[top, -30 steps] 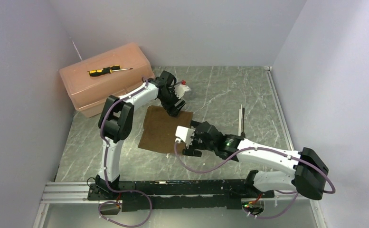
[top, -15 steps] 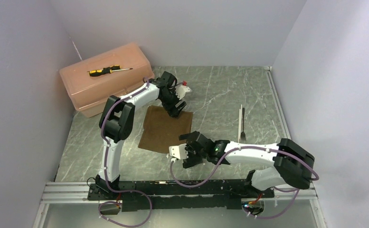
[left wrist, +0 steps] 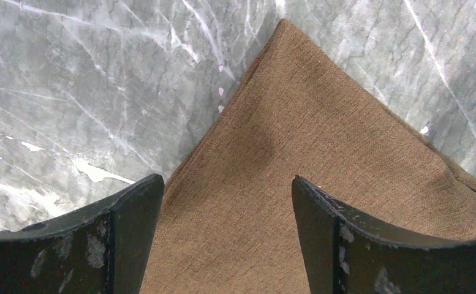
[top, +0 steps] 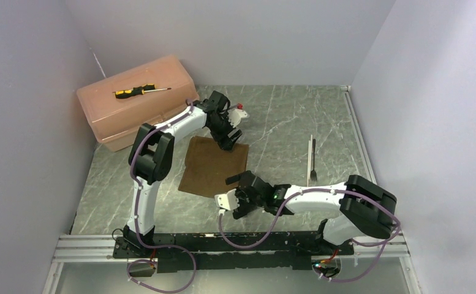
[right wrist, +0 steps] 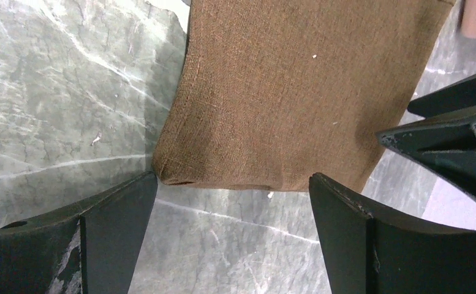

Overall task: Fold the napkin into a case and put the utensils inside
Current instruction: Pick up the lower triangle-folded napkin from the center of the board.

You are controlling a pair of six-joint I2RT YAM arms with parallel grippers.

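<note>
The brown napkin (top: 211, 166) lies flat on the marble table. My left gripper (top: 230, 142) hovers open over its far right corner. In the left wrist view the cloth (left wrist: 296, 147) fills the space between the spread fingers (left wrist: 131, 245), and that gripper (left wrist: 228, 184) holds nothing. My right gripper (top: 238, 199) stands open at the near right end. In the right wrist view the napkin's (right wrist: 296, 92) rounded near edge sits at the tips of that gripper (right wrist: 233, 179), with bare table between the fingers. The utensils (top: 312, 160) lie together to the right of the cloth, apart from both grippers.
A pink box (top: 162, 116) stands at the back left with a yellow-and-black screwdriver (top: 140, 91) on its lid. Grey walls close in the left, back and right sides. A metal rail (top: 88, 246) runs along the near edge.
My right arm has swung left and toward the near edge, from over the napkin's right side to its near right end. The left gripper has hardly moved.
</note>
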